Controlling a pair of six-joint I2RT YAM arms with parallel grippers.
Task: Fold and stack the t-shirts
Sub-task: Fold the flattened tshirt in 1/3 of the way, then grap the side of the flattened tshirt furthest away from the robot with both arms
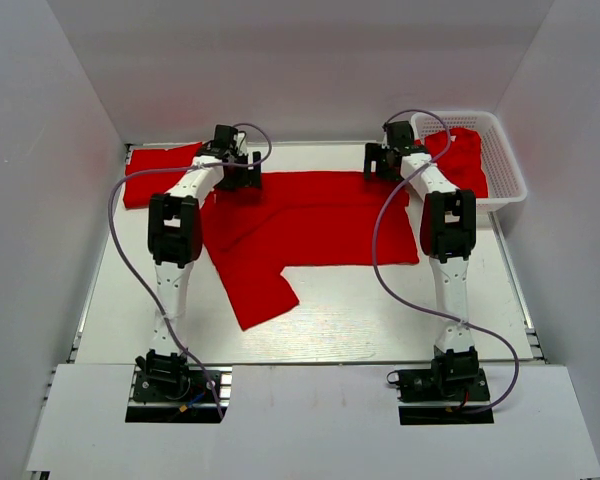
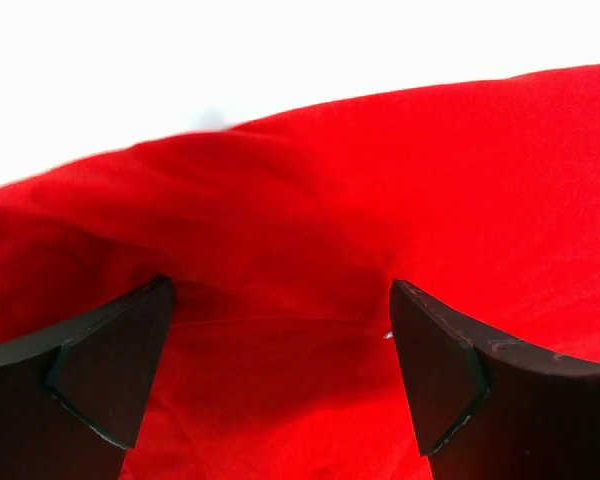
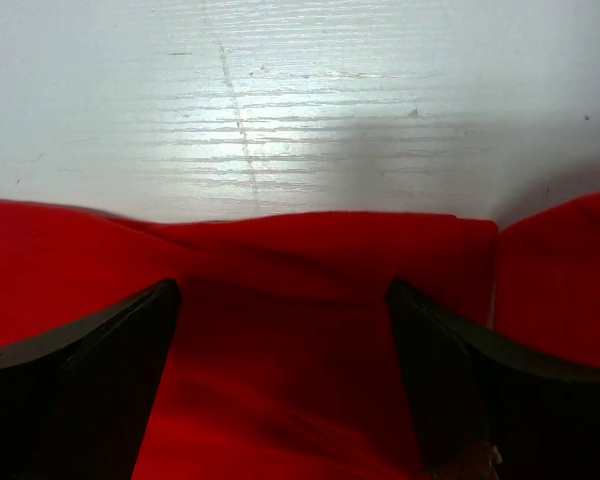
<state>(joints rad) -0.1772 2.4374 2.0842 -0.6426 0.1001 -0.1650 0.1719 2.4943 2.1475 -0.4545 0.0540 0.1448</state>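
Note:
A bright red t-shirt (image 1: 310, 225) lies spread on the white table, one part trailing toward the front left. My left gripper (image 1: 238, 170) is open over its far left edge; in the left wrist view the red cloth (image 2: 310, 250) fills the space between the black fingers (image 2: 110, 370). My right gripper (image 1: 385, 160) is open over the far right edge; the right wrist view shows the shirt's edge (image 3: 310, 270) between the fingers (image 3: 450, 380). A folded red shirt (image 1: 160, 175) lies at the far left. More red shirts (image 1: 460, 160) sit in the basket.
A white plastic mesh basket (image 1: 505, 165) stands at the far right corner. White walls enclose the table on three sides. Bare white table (image 1: 380, 310) lies in front of the shirt, and also shows in the right wrist view (image 3: 300, 110).

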